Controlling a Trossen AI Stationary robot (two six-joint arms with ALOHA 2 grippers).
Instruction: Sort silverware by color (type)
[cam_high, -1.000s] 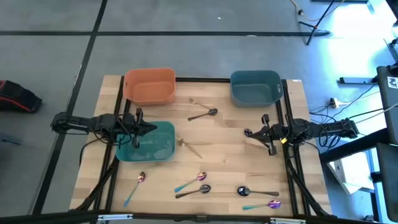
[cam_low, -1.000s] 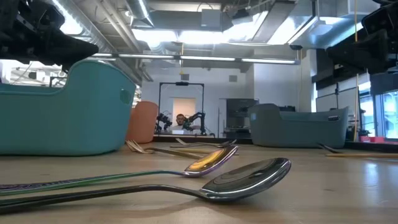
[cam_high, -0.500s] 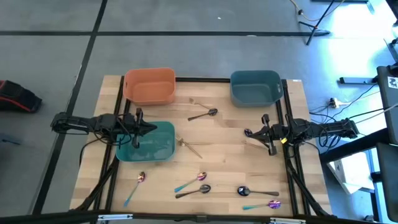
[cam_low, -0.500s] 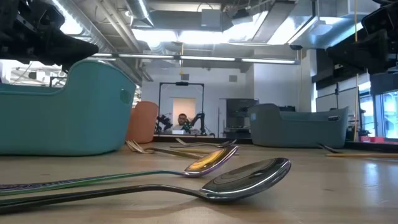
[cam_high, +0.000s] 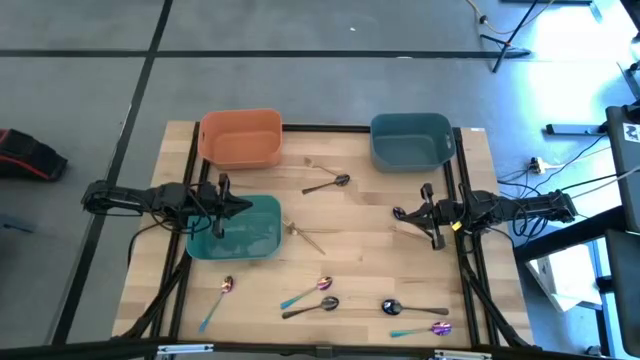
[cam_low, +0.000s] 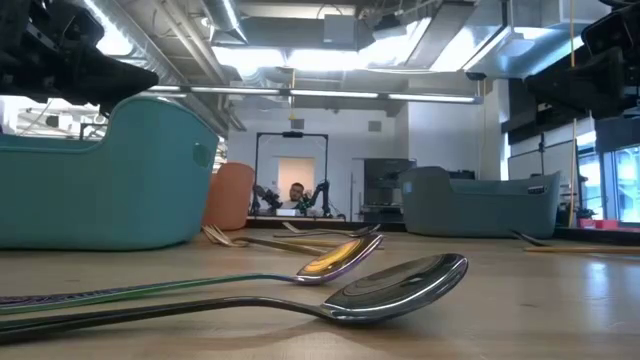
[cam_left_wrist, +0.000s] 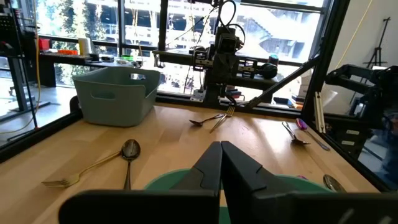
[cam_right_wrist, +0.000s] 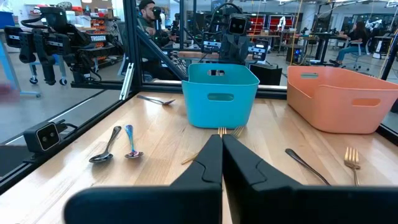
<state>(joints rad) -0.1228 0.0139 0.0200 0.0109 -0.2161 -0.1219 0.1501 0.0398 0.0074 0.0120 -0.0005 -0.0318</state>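
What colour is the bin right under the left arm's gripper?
Teal. The bin shows best in the high view, with the left gripper over it.

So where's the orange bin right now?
From above, the orange bin sits at the table's far left corner, just behind the teal bin, with a gold fork on the wood to its right.

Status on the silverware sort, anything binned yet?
Done: nothing visibly sorted; I see no pieces in the orange bin, grey-blue bin or teal bin. In hand: nothing; the left gripper is shut over the teal bin, the right gripper shut above the wooden table. Left: all the gold, black and iridescent spoons and forks on the table.
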